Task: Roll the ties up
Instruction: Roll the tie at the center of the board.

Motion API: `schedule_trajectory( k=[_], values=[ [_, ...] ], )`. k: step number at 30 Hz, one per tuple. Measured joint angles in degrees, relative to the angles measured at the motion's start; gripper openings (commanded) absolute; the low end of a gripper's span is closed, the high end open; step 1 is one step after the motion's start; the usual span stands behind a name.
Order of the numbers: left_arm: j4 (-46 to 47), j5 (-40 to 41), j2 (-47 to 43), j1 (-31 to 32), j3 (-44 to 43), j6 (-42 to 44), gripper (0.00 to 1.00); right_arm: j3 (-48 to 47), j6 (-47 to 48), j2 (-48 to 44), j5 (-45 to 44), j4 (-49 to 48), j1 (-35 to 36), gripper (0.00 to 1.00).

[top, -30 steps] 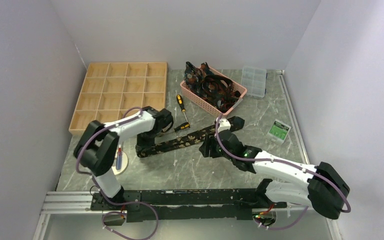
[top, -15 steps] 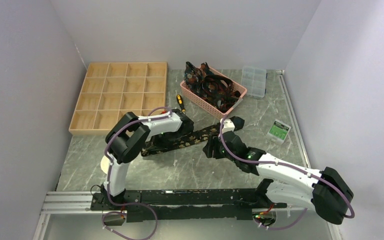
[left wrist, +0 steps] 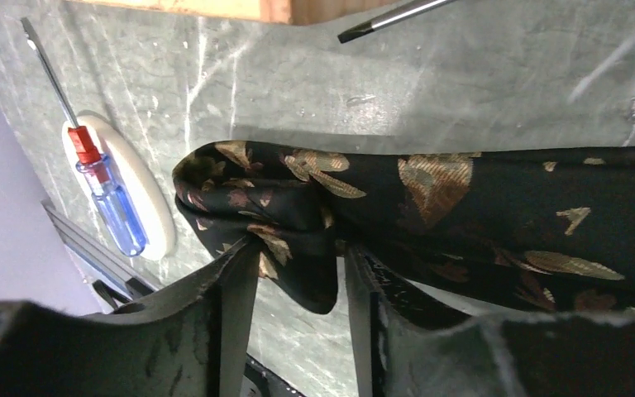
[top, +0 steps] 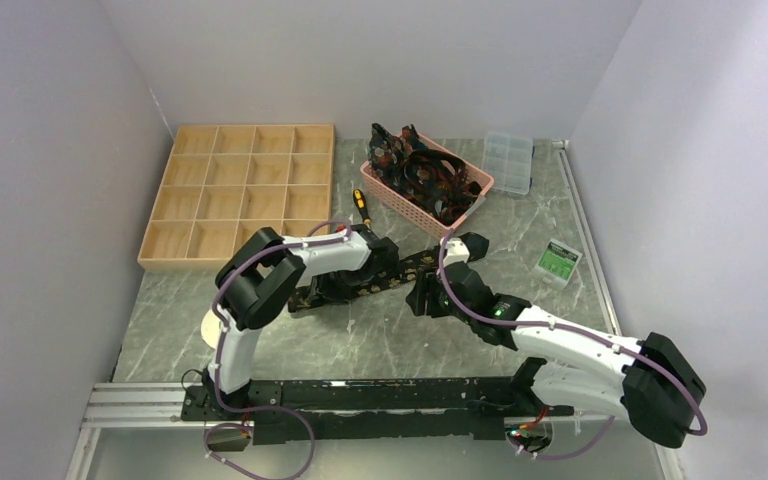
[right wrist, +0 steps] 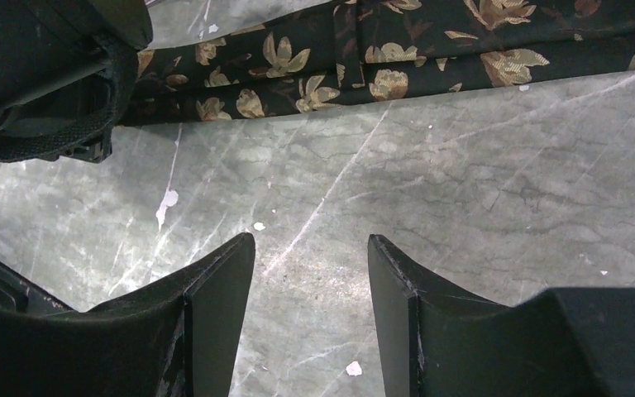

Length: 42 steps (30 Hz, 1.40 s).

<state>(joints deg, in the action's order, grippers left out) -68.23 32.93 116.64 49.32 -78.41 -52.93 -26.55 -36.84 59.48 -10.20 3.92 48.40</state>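
A patterned black tie (top: 412, 266) lies stretched aslant across the grey tabletop (top: 380, 340), its near end doubled over into a loose, soft fold. From my station, the left wrist view shows that fold (left wrist: 256, 207) sitting between the left fingers (left wrist: 231, 314). They stand partly apart around it, with the cloth bulging down into the gap rather than pinched flat. The right fingers (right wrist: 215, 314) hover wide and empty over bare stone, just beside the tie's middle stretch (right wrist: 364, 58). More ties (top: 425, 175) wait heaped in the pink basket (top: 475, 185) at the far side, next to a wooden compartment tray (top: 230, 190).

I judge the fabric light, limp and rather slick. It drapes without holding any shape of its own, so a started fold is likely to relax and spring open once it is let go. The best hold, as I read it, is on the doubled end itself, across the tie's full width and low against the tabletop, so both layers are caught together. The right fingers could press the flat length to keep it from sliding as the roll is turned. A blue-handled screwdriver (left wrist: 116, 198) rests on a white disc (left wrist: 153, 215) near that end, close enough to watch.
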Motion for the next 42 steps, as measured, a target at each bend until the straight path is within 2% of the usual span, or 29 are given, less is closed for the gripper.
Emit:
schedule_trajectory(
  k=[7,9,12,18,22,26,31,35,42],
  values=[
    [1.7,-0.9,-3.2,0.0,2.0,1.2,0.66,0.0,0.3,0.9,0.3,0.0,0.0,0.58],
    [3.1,-2.1,-5.0,0.1,2.6,1.2,0.68,0.0,0.4,1.3,0.5,0.0,0.0,0.59],
    [5.5,-4.1,-9.1,0.1,3.8,1.5,0.72,0.0,0.7,2.1,1.7,-0.1,0.0,0.65],
    [11.1,-7.1,-23.2,0.1,9.9,1.5,0.77,-0.5,1.1,3.9,6.4,-1.4,-0.1,0.68],
    [18.0,-8.0,-39.3,-1.5,21.1,-0.3,0.81,-3.6,0.6,9.5,11.5,-4.2,0.0,0.69],
    [29.2,-10.6,-60.3,-9.4,39.1,-2.3,0.84,-9.6,-0.4,17.9,15.3,-6.9,0.8,0.69],
    [38.4,-19.9,-77.8,-24.4,55.8,-2.9,0.84,-19.2,-1.8,28.6,18.7,-9.9,3.3,0.67],
    [44.3,-27.5,-79.6,-31.6,60.0,-2.8,0.84,-26.5,-2.9,36.0,20.2,-10.7,4.3,0.64],
    [54.8,-36.8,-76.2,-38.5,64.9,-3.4,0.82,-35.6,-3.3,46.2,20.7,-10.0,5.0,0.57]
  ],
)
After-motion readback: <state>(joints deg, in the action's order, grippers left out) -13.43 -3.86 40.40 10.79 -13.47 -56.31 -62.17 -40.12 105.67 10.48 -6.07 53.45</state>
